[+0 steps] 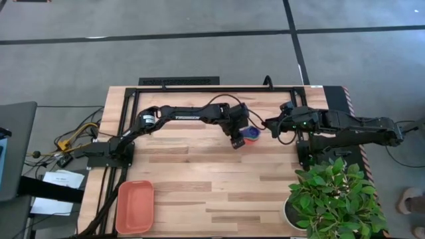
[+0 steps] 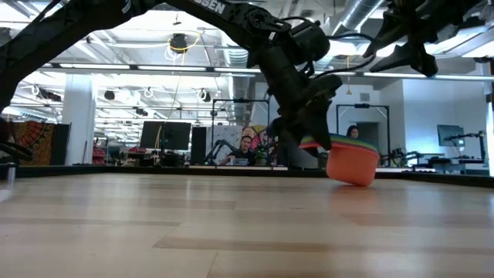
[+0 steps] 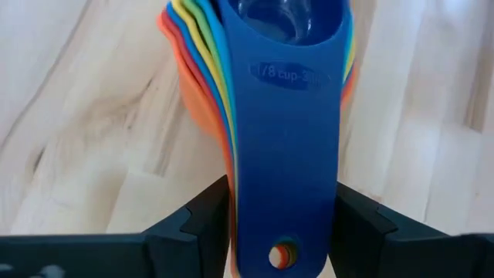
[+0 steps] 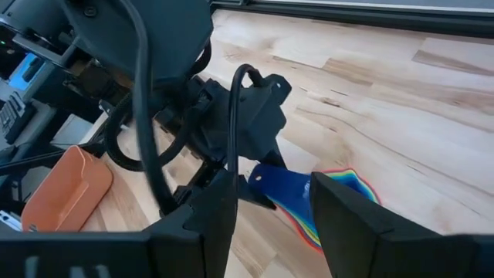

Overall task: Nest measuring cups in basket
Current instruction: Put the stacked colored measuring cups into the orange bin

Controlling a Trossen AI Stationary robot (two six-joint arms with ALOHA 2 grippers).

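Near the middle of the worktop (image 1: 219,179), toward its far edge, we see the measuring cups (image 1: 251,135) already nested into one stack, with the dark blue one on top and the coral one outermost. Our left end effector (image 3: 282,224) is clamped on the stacked handles, its two fingers (image 3: 202,220) pressing either side of the blue handle. From table height the stack (image 2: 351,160) looks tilted and seems to touch the wood only by its lower edge, if at all. Our right end effector (image 4: 270,220) hovers just beside the stack with its fingers apart and nothing between them. The basket (image 1: 135,206) lies at the near left corner, well apart from the cups, so we judge the step in hand to be carrying the stack across to it. To do it well we would keep the squeeze firm on all the handles together, since the inner cups could slide out if the stack tips further. We would lift clear of the wood before travelling, keep the bowls level, come down over the bare middle of the basket, and only then let go. The right arm should stay back from the path.
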